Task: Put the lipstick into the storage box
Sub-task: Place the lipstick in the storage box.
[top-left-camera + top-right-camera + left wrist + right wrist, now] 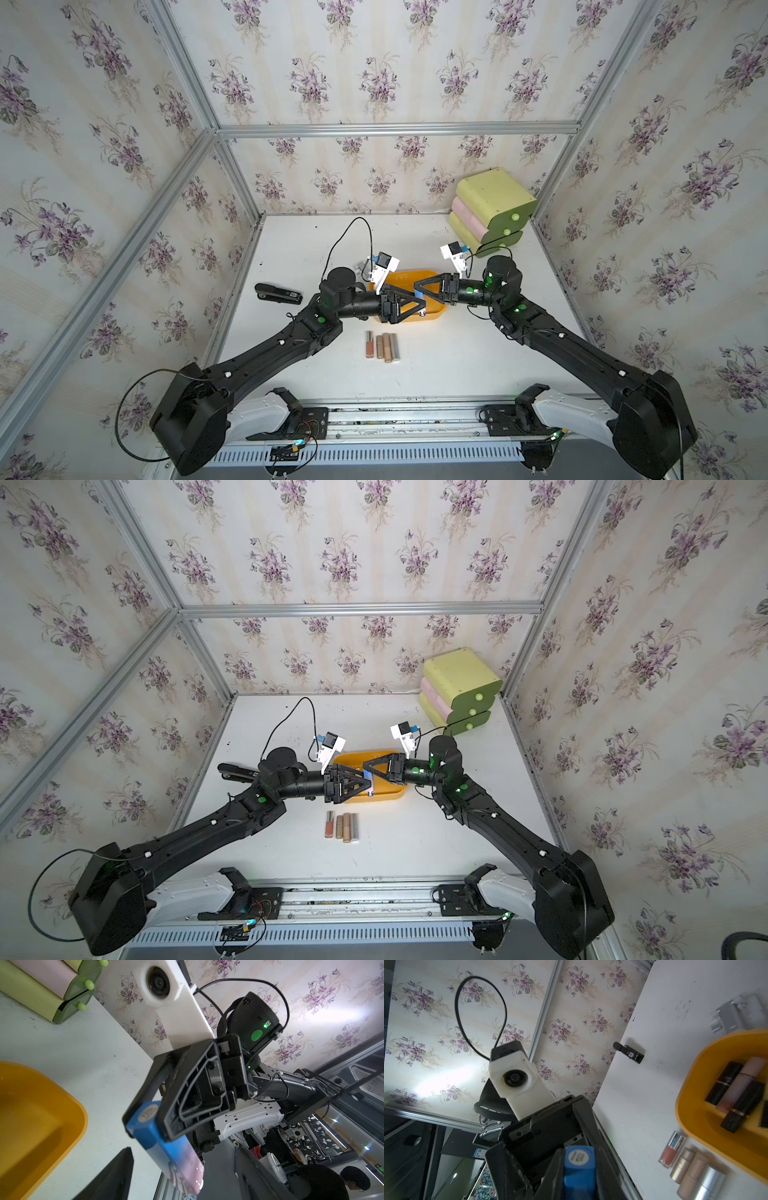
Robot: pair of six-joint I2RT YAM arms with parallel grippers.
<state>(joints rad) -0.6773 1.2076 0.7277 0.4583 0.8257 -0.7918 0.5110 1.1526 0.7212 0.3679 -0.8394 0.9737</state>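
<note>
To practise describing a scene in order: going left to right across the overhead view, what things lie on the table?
Black stapler → orange storage box → green-and-pink drawer unit. The lipstick row lies in front of the box, so it is omitted.

Floral wallpaper (382,75) covering walls on three sides; aluminium frame (395,129) running along corners; white bench (457,365) spreading below; drawer unit (494,203) sitting at 1 o'clock.

Green-pink drawer unit (492,212) far right corner; black stapler (277,294) left.
</note>
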